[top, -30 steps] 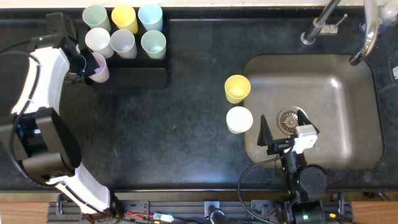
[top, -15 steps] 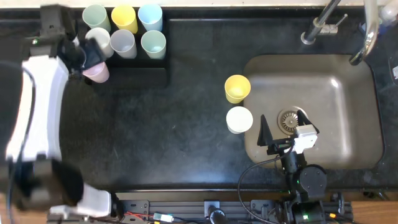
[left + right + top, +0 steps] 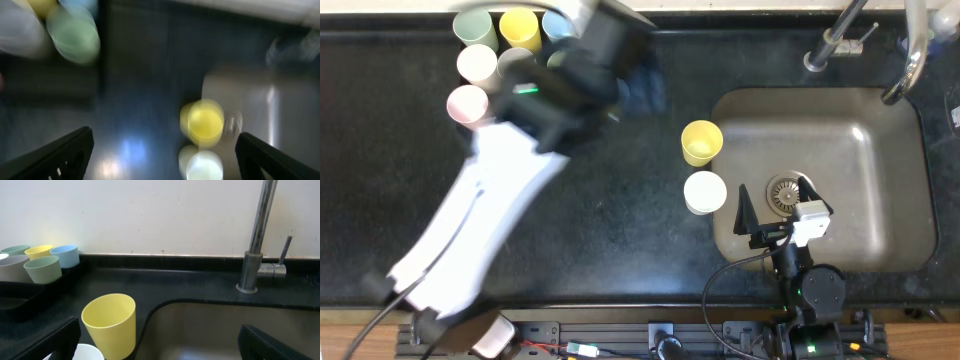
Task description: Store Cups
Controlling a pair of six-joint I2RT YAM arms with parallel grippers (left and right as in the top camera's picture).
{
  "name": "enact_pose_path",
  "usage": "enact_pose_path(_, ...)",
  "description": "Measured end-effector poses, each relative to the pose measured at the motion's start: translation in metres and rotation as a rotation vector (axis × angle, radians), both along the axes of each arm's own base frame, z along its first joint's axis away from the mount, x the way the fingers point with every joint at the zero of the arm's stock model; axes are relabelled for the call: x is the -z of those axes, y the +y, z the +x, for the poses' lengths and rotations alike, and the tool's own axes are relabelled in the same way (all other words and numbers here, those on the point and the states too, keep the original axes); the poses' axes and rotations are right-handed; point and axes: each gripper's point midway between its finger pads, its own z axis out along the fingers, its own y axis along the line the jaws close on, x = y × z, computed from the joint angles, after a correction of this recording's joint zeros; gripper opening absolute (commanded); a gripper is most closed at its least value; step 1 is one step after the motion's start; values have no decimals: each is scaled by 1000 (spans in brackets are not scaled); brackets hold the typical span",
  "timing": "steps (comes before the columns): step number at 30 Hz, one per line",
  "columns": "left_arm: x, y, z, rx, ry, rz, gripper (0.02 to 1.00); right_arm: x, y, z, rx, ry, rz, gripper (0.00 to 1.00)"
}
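A yellow cup (image 3: 701, 141) and a white cup (image 3: 705, 191) stand on the dark counter by the sink's left rim; both appear blurred in the left wrist view, yellow cup (image 3: 204, 121) and white cup (image 3: 204, 166). A pink cup (image 3: 467, 103) stands upright at the rack's left end beside the stored cups (image 3: 518, 28). My left gripper (image 3: 162, 160) is open and empty, lifted over the counter between rack and sink, left gripper (image 3: 638, 85) blurred from above. My right gripper (image 3: 775, 205) rests open over the sink, with the yellow cup (image 3: 110, 322) close ahead.
The black rack (image 3: 20, 292) holds green, yellow, blue, white and grey cups at the back left. A steel sink (image 3: 880, 150) with a tap (image 3: 835, 40) fills the right side. Open counter (image 3: 620, 220) lies between rack and sink.
My left gripper has let go of the pink cup, which now stands upright by the rack, and the arm has swung fast to the right toward the sink. The right arm has not moved.
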Motion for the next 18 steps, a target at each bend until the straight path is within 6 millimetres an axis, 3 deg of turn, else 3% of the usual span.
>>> enact_pose_path(4,60,-40,-28,27,199,56,923,0,0,0,0,1,0,993)
enact_pose_path(8,96,-66,-38,49,276,93,919,0,0,0,0,0,0,998)
enact_pose_path(18,157,-106,-8,60,273,87,888,0,0,0,0,0,0,996)
